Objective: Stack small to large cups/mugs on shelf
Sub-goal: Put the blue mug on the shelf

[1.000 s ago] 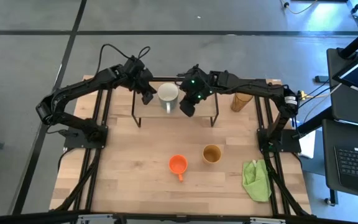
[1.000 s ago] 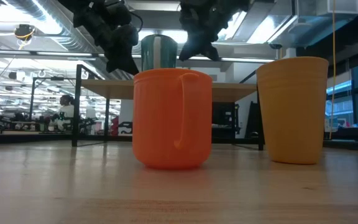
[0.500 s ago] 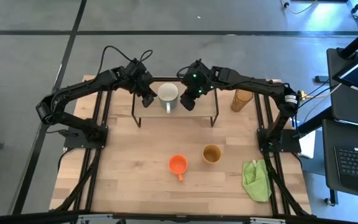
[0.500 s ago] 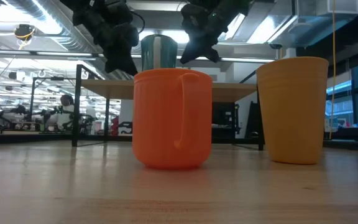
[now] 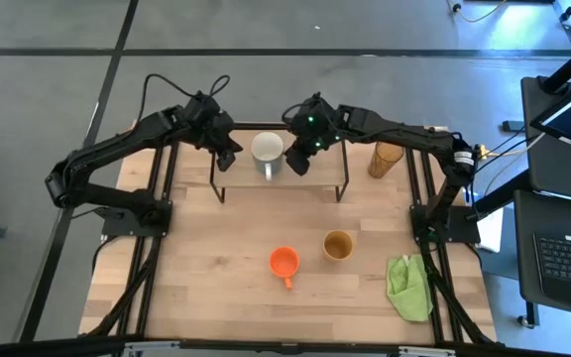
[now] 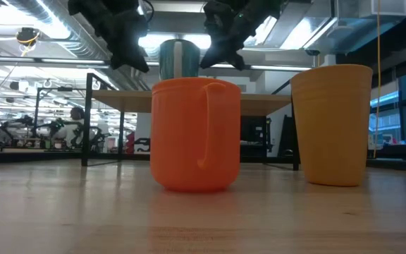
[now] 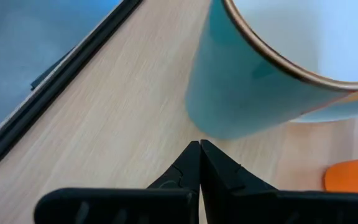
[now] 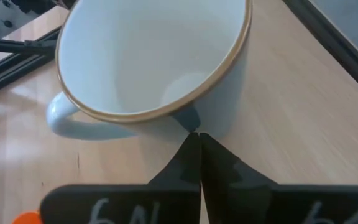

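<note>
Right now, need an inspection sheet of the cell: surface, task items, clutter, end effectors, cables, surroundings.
Surface: light-wood tabletop.
Task items: white mug upright on the shelf; orange mug and mustard cup on the tabletop nearer the front; amber tumbler at the table's far right, off the shelf.
Clutter: green cloth at the right front.
End effectors: left end effector and right end effector flank the white mug, both shut and holding nothing.
Cables: black loops on the left arm.
Surroundings: laptop on a side stand; grey floor.
</note>
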